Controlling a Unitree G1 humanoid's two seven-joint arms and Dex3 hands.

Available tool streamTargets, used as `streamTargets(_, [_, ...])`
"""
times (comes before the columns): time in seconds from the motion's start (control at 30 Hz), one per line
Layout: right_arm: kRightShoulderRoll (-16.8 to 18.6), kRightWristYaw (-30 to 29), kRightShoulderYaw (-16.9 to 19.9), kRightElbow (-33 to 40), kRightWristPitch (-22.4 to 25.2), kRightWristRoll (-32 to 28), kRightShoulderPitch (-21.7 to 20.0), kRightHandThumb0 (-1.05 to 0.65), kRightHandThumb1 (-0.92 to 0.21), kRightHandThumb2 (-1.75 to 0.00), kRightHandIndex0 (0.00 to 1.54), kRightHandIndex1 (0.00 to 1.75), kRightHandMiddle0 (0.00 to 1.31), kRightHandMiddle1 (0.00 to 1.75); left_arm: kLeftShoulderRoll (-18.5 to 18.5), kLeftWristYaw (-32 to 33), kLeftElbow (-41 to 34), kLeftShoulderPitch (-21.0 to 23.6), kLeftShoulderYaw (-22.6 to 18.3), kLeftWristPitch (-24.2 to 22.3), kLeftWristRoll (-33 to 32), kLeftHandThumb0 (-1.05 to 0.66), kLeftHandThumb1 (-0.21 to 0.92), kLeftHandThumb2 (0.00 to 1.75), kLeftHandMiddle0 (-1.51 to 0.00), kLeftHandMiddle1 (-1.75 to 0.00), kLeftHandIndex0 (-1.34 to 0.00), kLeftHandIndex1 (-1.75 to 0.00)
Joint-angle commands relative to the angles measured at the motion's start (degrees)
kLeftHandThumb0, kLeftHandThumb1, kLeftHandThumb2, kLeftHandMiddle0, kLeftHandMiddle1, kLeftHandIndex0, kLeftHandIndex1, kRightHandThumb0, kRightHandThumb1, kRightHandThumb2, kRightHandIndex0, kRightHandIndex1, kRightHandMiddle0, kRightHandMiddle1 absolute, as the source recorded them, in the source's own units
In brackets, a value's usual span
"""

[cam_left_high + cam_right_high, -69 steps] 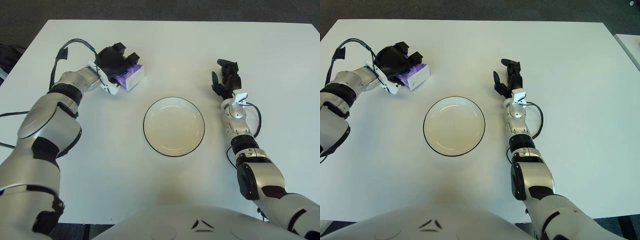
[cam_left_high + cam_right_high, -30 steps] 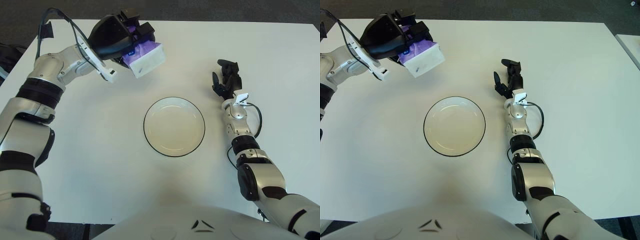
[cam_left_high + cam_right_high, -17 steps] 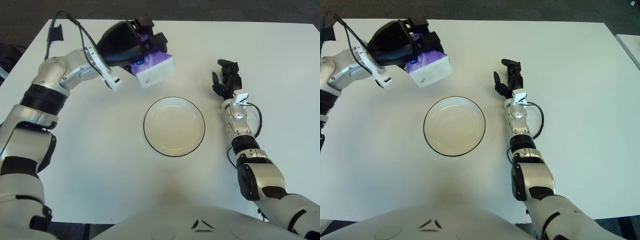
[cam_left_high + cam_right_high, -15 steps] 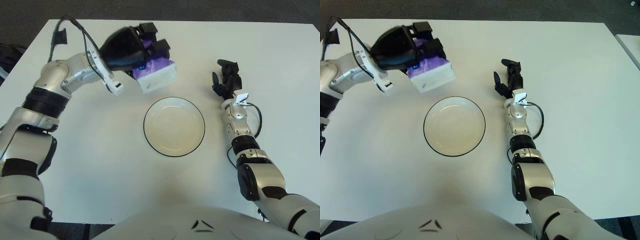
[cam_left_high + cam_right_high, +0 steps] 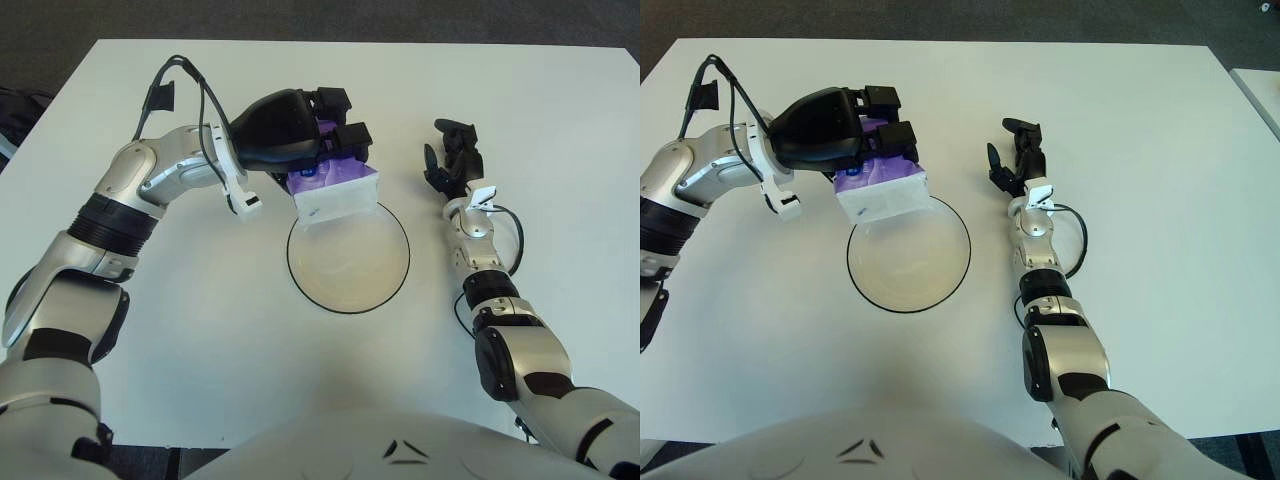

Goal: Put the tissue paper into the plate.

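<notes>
Now the left hand [image 5: 300, 135] has carried the purple-and-white rectangular tissue paper pack [image 5: 335, 190] rightward and nearward from the far-left part of the white tabletop [image 5: 560, 120], where it was being gripped a couple of seconds ago. Half a second back the pack was clear of the dish, to its far left; at this moment it hangs over the far-left rim of the round white plate with a thin black edge [image 5: 350, 275], covering that part of the rim from view. The black fingers are curled over the pack's purple top and hold it firmly.

That shift suggests the transport is nearly finished. What seems left is a short move toward the plate's centre, a lowering, and letting go. Whether the pack already touches the plate cannot be told; it looks to be held slightly above it.

The pack is a soft block, purple on its upper face with a small blue patch near the fingers, and plain white along the side facing the robot. It sits tilted, its right end a little farther away than its left. It looks light and squashy, so it should settle flat.

The right hand [image 5: 452, 160] lies idle on the tabletop to the right of the plate, fingers loosely spread and holding nothing.
</notes>
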State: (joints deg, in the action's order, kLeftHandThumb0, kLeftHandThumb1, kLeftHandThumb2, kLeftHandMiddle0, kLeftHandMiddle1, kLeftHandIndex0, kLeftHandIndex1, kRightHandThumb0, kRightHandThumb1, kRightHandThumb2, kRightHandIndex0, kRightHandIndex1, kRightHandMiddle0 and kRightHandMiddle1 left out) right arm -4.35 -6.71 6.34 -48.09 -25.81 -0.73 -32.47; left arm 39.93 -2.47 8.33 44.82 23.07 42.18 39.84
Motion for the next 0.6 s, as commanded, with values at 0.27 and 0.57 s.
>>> streamTargets(0.27, [2.17, -0.08, -0.61, -6.44, 6.42, 0.36, 6.86, -0.59, -0.82, -0.55, 0.37, 0.21, 0.03, 1.10, -3.54, -0.58, -0.78, -5.42, 2.73, 2.70, 7.77, -0.47, 0.35, 1.27, -1.15, -1.75, -0.59, -1.75])
streamTargets(0.57, [2.41, -0.35, -0.75, -6.45, 6.39, 0.47, 6.86, -0.59, -0.82, -0.55, 0.37, 0.21, 0.03, 1.10, -5.10, 3.08, -0.60, -7.05, 1.46, 5.72, 8.97, -0.46, 0.35, 1.27, -1.14, -1.75, -0.58, -1.75])
